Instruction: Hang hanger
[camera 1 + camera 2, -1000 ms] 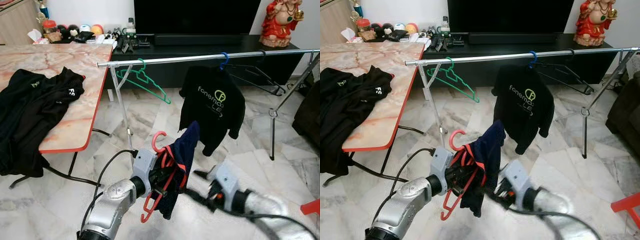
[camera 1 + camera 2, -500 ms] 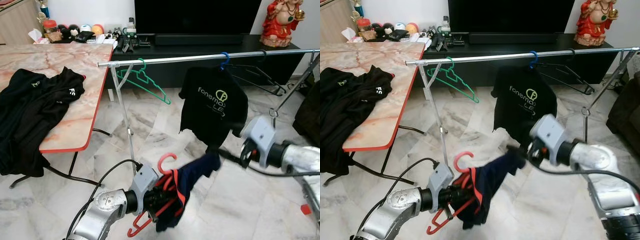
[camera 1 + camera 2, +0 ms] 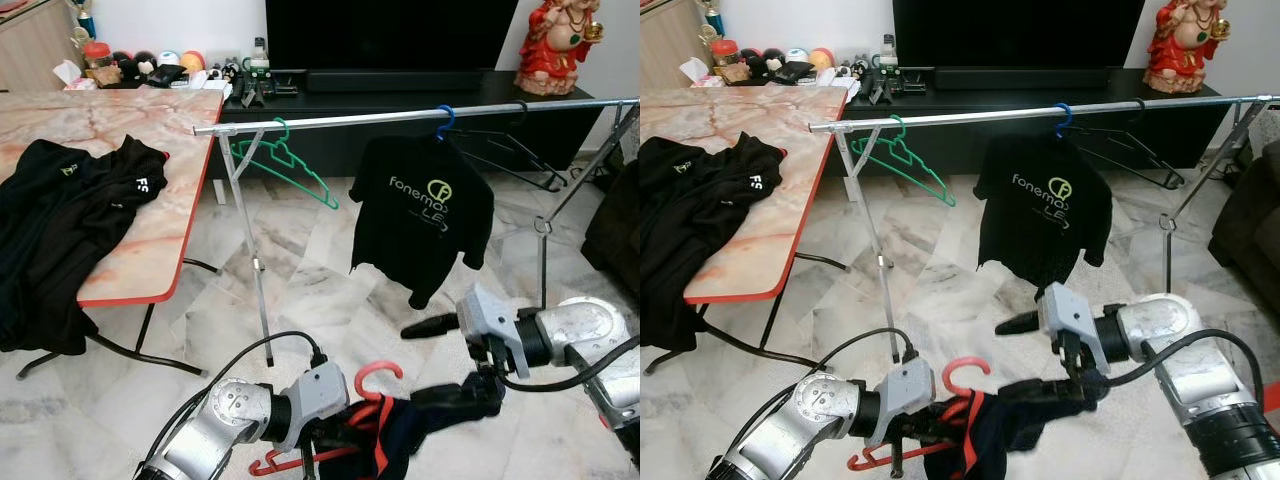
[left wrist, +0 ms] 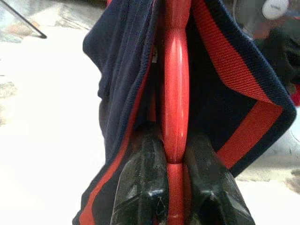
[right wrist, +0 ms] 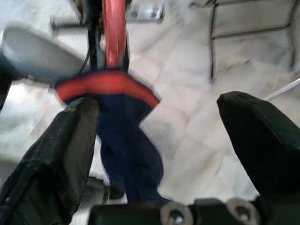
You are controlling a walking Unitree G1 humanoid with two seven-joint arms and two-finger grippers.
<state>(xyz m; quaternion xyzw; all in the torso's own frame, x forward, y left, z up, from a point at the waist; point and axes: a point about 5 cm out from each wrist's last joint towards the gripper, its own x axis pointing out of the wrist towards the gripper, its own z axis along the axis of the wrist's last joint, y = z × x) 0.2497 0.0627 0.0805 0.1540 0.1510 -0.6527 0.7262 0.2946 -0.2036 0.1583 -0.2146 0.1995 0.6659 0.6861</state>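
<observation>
A red hanger [image 3: 378, 375] carries a navy garment with red trim [image 3: 405, 445] low over the floor. My left gripper [image 3: 325, 445] is shut on the hanger's neck [image 4: 176, 93], with the cloth draped on both sides of it. My right gripper [image 3: 430, 362] is open to the right of the garment. One finger [image 5: 70, 136] rests against the garment's red-edged end [image 5: 110, 89], and the other finger [image 5: 255, 131] is well apart from it. The silver clothes rail [image 3: 400, 117] runs across above both grippers.
On the rail hang a green hanger [image 3: 285, 160], a black printed T-shirt on a blue hanger [image 3: 425, 215] and black hangers [image 3: 510, 150]. A marble-look table [image 3: 150, 230] with black clothes [image 3: 60, 210] stands on the left. A black TV cabinet [image 3: 400, 85] stands behind.
My left gripper has dropped lower and moved right with the hanger. My right gripper has come up and in from the right, and the garment now reaches out sideways toward it.
</observation>
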